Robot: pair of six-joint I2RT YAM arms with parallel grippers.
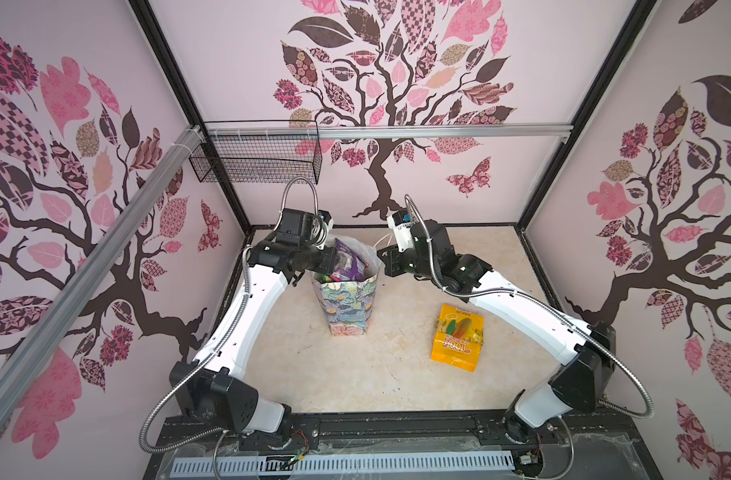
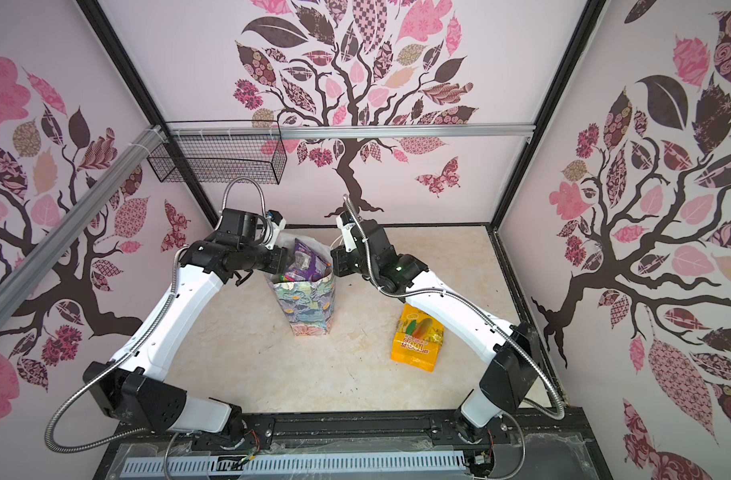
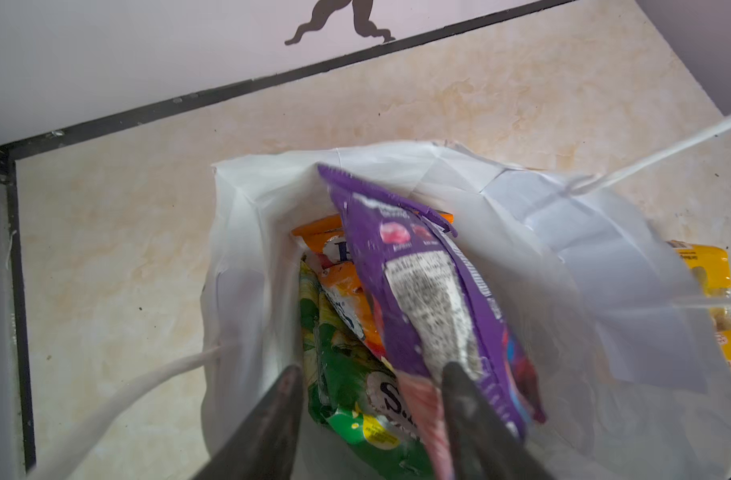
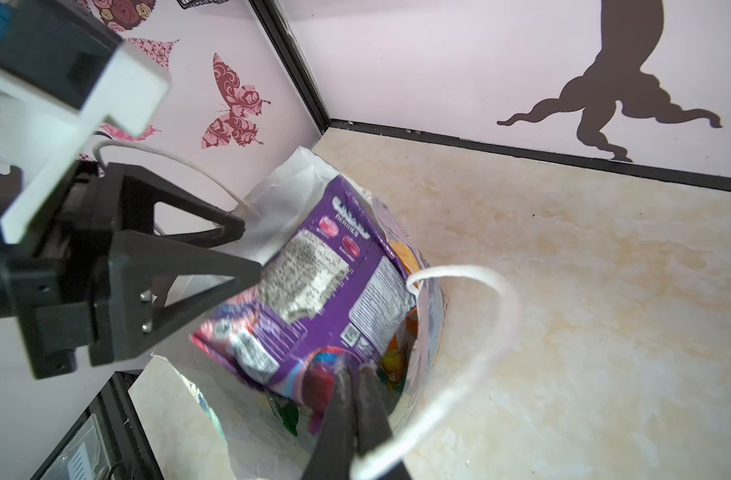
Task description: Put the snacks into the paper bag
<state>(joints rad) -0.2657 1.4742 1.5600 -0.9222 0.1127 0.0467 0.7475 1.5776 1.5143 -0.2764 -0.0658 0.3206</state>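
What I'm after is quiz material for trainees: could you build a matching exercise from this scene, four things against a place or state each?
Things:
1 purple packet
2 yellow packet
3 left end effector
4 right end effector

Places or states:
A shut
B lying on the table
C open
D poking out of the bag

Pairs: 1-D, 2-B, 3-C, 4-A

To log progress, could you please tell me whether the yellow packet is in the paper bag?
Out: the yellow packet lies flat on the table, apart from the paper bag.
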